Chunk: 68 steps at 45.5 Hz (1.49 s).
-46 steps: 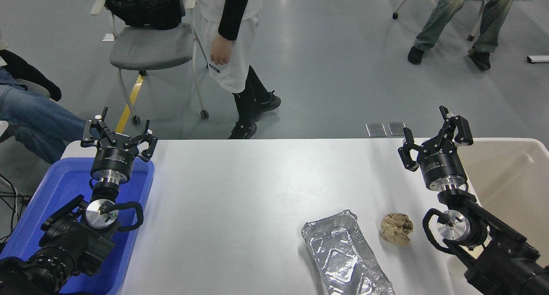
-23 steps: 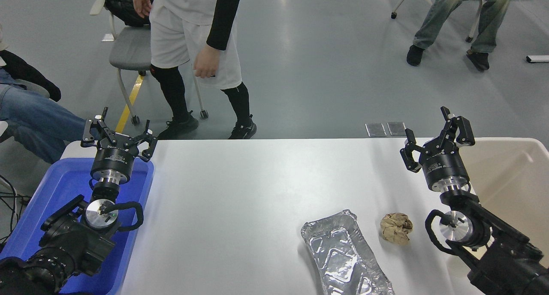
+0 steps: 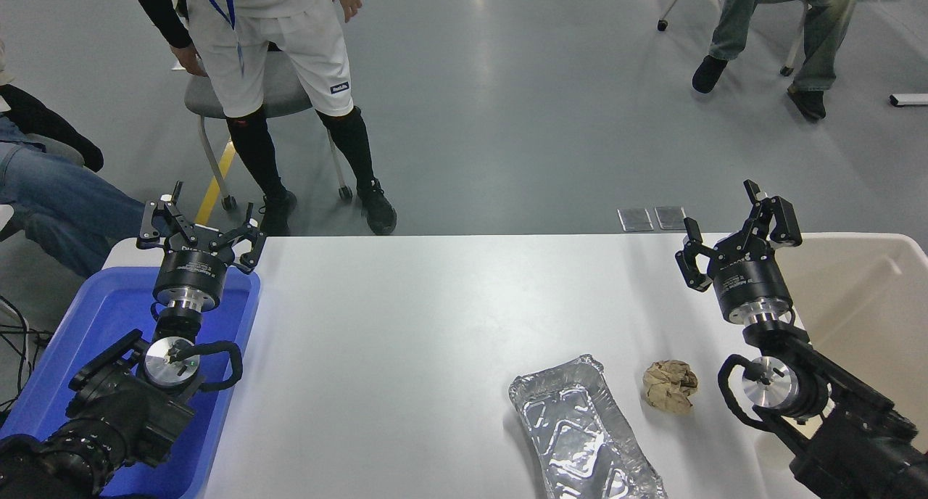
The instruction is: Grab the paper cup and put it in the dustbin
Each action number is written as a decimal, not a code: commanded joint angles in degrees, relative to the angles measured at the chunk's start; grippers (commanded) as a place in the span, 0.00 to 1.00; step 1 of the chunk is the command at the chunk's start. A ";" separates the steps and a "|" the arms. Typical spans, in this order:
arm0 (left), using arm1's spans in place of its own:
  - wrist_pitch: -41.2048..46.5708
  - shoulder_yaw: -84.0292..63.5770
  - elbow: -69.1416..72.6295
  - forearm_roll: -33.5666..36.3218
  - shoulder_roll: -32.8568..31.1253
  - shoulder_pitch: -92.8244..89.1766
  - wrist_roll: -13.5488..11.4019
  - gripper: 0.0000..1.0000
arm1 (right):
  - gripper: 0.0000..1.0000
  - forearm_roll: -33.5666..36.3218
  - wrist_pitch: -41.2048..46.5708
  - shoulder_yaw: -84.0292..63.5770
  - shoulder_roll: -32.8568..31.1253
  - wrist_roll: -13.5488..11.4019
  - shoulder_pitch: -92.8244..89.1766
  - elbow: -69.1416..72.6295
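Jaws on our right gripper [image 3: 736, 231] are spread wide and hold nothing, poised above the counter's [image 3: 406, 325] far right corner beside the dustbin [image 3: 863, 296]. We can't find the paper cup anywhere; the dustbin's visible inside shows only bare wall. Print on the gripper bodies is too small for us to read. Our left gripper [image 3: 199, 227] is likewise released and empty, parked over the blue tub [image 3: 109, 318]. Against the frame before, both arms sit almost unmoved, while the person [image 3: 283, 64] beyond the counter has stepped leftward to the grey chair [image 3: 217, 96]. A crumpled brown paper ball [image 3: 670, 386] lies just beside a foil tray [image 3: 583, 434], near our right arm.
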 commanded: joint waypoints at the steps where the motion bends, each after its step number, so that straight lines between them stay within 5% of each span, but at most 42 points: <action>1: -0.01 0.00 0.00 0.08 -0.01 0.01 0.00 0.99 | 1.00 0.00 -0.02 -1.63 -0.05 0.00 -0.07 -0.10; 26: -0.01 0.00 0.00 -0.01 -0.01 0.01 0.00 0.99 | 1.00 0.09 -0.28 -2.07 -0.23 -0.01 1.25 -0.01; 42: -0.10 0.00 0.08 0.08 -0.01 0.01 0.00 0.99 | 1.00 0.09 0.24 -15.78 -10.94 -0.01 8.36 0.52; 68: -0.10 0.00 0.00 0.17 -0.01 0.01 0.00 0.99 | 1.00 0.97 1.56 -69.56 -25.27 -0.01 38.33 3.07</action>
